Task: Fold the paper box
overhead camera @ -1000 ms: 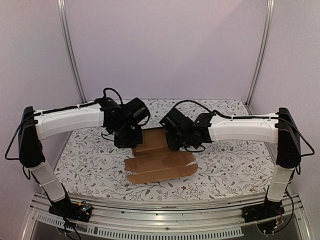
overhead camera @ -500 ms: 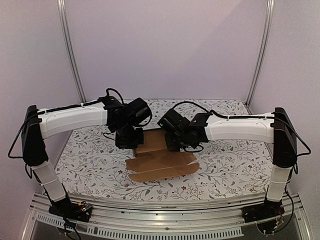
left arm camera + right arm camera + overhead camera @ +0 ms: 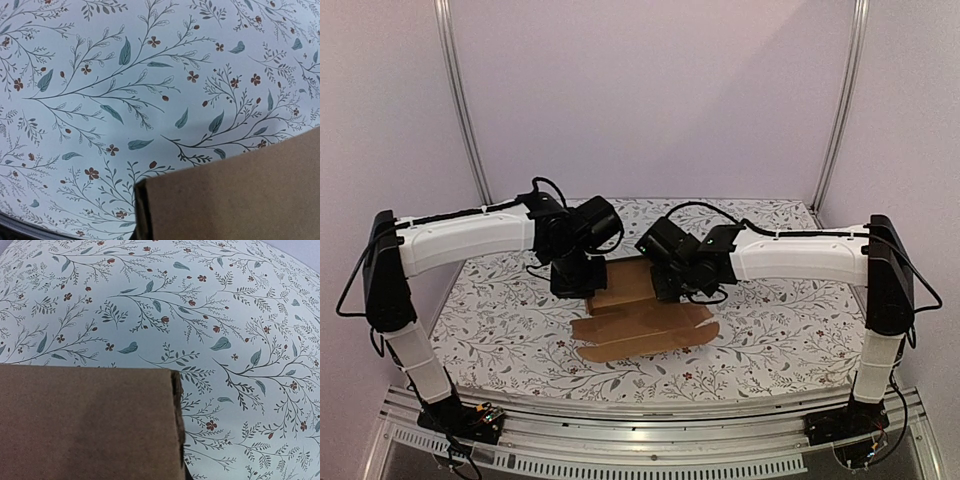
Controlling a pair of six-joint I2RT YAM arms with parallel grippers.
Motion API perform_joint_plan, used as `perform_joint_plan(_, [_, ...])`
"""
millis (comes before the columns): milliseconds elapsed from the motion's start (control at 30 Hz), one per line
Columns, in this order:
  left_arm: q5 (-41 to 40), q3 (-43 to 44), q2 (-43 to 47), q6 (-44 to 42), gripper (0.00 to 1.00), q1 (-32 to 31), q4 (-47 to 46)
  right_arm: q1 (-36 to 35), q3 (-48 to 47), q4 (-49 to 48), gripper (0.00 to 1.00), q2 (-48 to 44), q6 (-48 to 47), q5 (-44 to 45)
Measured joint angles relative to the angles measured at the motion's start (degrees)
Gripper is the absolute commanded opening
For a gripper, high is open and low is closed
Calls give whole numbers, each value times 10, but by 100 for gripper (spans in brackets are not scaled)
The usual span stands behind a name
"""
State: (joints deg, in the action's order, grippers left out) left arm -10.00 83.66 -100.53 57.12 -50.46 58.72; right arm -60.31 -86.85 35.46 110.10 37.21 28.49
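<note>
Both arms hunched over the plain brown corrugated cardboard paper box [image 3: 642,318]

It lies mid-surface on the floral-print surface [image 3: 770,330], partly folded, near flaps flat. The left claw [image 3: 578,283] and right claw [image 3: 669,288] sit at its far corners, both pressed together; can't tell whether either pinches cardboard, since the fingers don't show.

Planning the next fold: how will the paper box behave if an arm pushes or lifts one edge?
The paper box is thin brown cardboard lying mostly flat, so probably light and apt to slide on the patterned table. Its creased panels would likely hinge rather than lift stiffly.
</note>
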Motion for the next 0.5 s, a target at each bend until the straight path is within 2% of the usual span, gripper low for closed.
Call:
perform_joint_plan(133, [0, 0, 0, 0, 0, 0, 0, 0, 0, 0, 0, 0, 0, 1])
perform_joint_plan(167, [0, 0, 0, 0, 0, 0, 0, 0, 0, 0, 6, 0, 0, 1])
perform_joint_plan(200, [0, 0, 0, 0, 0, 0, 0, 0, 0, 0, 17, 0, 0, 1])
perform_joint_plan(300, [1, 0, 0, 0, 0, 0, -3, 0, 0, -4, 34, 0, 2, 0])
perform_joint_plan(500, [3, 0, 0, 0, 0, 0, -10, -4, -5, -11, 39, -2, -3, -4])
